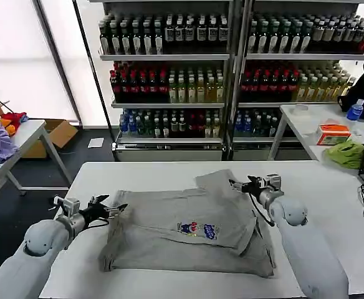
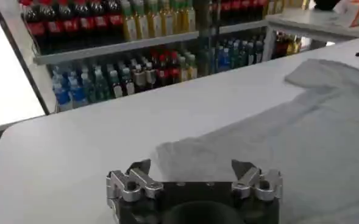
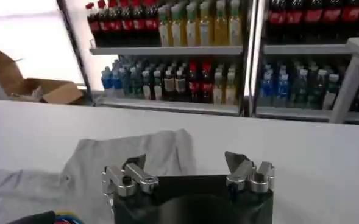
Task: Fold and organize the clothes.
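Grey shirt (image 1: 188, 230) lies half-folded on the bench (image 1: 331, 187) — left gripper (image 1: 110, 209) and right gripper (image 1: 244, 185), both open, flank it; best pinch matching edges evenly.

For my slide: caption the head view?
Both open pincers, left and right, flank a grey shirt on the white table.
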